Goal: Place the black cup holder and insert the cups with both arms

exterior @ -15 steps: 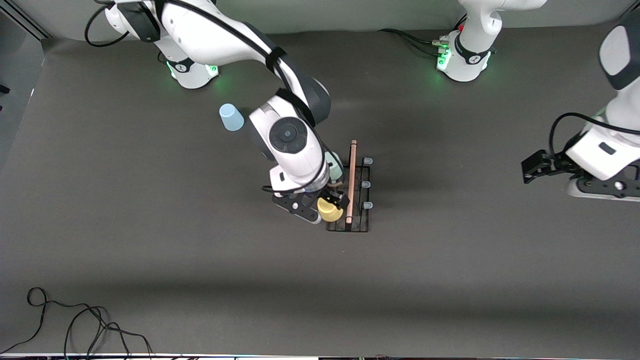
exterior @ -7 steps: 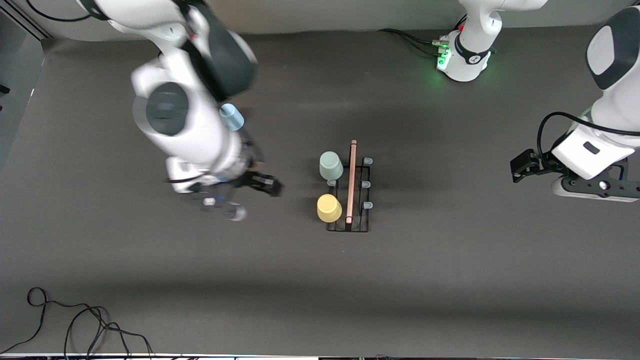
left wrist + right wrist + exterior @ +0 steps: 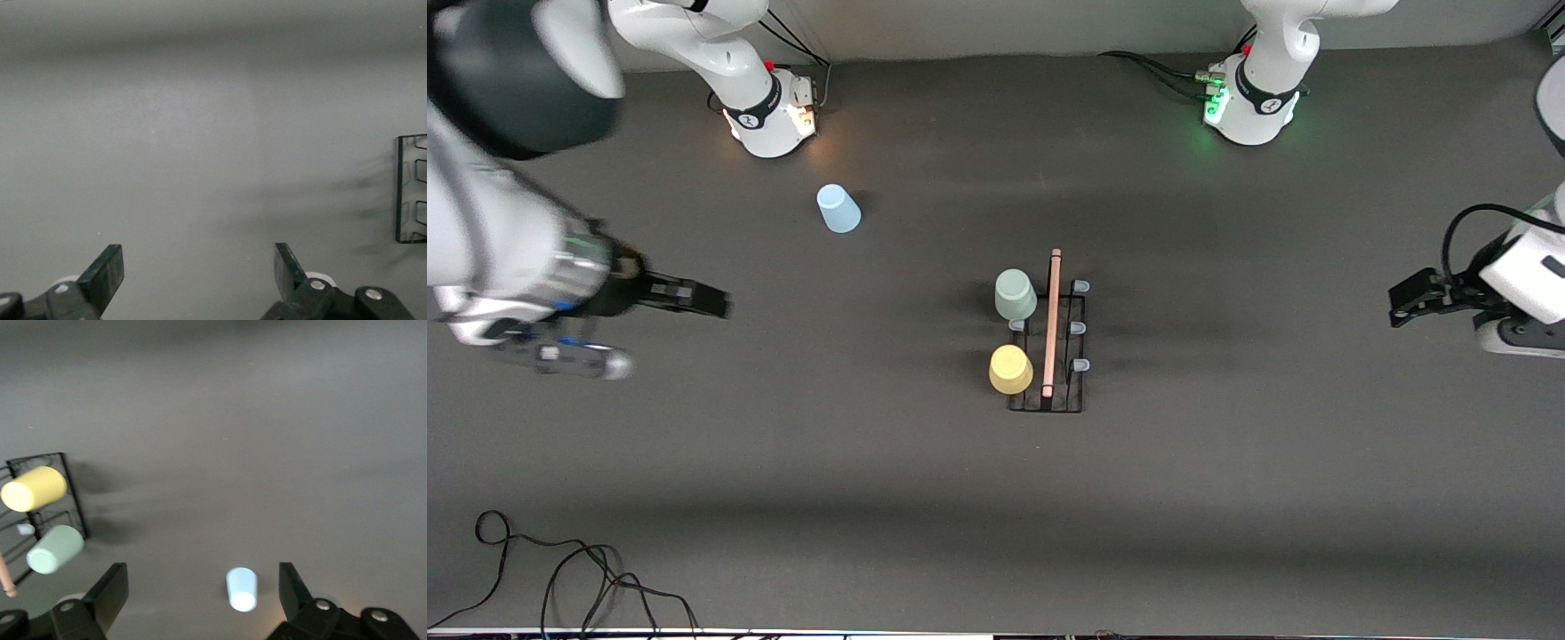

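Note:
The black cup holder [image 3: 1045, 407] stands mid-table, its wooden handle [image 3: 1054, 324] along the top. A pale green cup [image 3: 1015, 294] and a yellow cup [image 3: 1010, 369] sit upside down on pegs on the side toward the right arm. The light blue cup [image 3: 838, 208] stands upside down on the table near the right arm's base. My right gripper [image 3: 710, 304] hangs open and empty toward the right arm's end; its wrist view shows the light blue cup [image 3: 241, 589], yellow cup [image 3: 33, 488] and green cup [image 3: 55, 549]. My left gripper [image 3: 1400, 307] waits open at its end, the holder's edge [image 3: 400, 190] in its wrist view.
The two arm bases [image 3: 769, 111] [image 3: 1249, 102] stand at the table's edge farthest from the front camera. A loose black cable [image 3: 560, 569] lies in the corner nearest the camera at the right arm's end. Three bare pegs [image 3: 1080, 326] show on the holder's side toward the left arm.
My right gripper let go of the yellow cup on its peg and swung away from the holder toward the right arm's end. The left gripper shifted slightly.

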### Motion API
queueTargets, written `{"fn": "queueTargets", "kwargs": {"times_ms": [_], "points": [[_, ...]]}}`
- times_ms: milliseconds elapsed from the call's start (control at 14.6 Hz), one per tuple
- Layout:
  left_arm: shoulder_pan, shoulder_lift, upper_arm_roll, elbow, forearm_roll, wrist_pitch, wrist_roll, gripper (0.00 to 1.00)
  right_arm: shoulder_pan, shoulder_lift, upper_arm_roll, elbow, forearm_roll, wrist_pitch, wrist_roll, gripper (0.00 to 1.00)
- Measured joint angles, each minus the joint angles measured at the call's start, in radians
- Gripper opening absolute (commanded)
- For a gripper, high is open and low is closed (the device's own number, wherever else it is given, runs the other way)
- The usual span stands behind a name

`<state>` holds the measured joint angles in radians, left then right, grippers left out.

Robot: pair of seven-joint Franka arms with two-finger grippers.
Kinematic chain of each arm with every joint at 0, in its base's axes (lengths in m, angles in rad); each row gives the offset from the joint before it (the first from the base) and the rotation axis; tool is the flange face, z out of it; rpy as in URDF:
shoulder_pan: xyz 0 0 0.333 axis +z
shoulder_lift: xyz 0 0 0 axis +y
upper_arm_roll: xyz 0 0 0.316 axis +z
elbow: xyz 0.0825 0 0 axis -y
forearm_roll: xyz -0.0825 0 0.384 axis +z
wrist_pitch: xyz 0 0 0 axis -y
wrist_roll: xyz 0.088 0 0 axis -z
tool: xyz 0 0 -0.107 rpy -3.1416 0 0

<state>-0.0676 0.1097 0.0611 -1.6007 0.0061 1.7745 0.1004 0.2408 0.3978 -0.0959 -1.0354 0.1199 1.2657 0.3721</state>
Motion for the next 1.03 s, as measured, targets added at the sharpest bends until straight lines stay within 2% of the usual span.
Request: {"fn": "queueTargets", "kwargs": {"times_ms": [137, 342, 685, 1027], "points": [[0.009, 0.000, 0.000, 0.000, 0.000, -0.008, 0.007, 1.00, -0.052, -0.025, 0.000, -0.022, -0.046, -0.020, -0.090, 1.00], [0.009, 0.000, -0.002, 0.000, 0.000, -0.047, 0.010, 1.00, -0.073, -0.052, -0.004, -0.072, -0.104, -0.023, -0.165, 1.00], [0.008, 0.000, -0.009, 0.000, 0.001, -0.042, 0.018, 1.00, -0.072, -0.081, -0.038, -0.144, -0.113, 0.036, -0.258, 1.00], [0.001, -0.001, -0.016, 0.000, 0.001, -0.038, 0.015, 1.00, -0.101, -0.219, -0.041, -0.363, -0.114, 0.187, -0.305, 1.00]]}}
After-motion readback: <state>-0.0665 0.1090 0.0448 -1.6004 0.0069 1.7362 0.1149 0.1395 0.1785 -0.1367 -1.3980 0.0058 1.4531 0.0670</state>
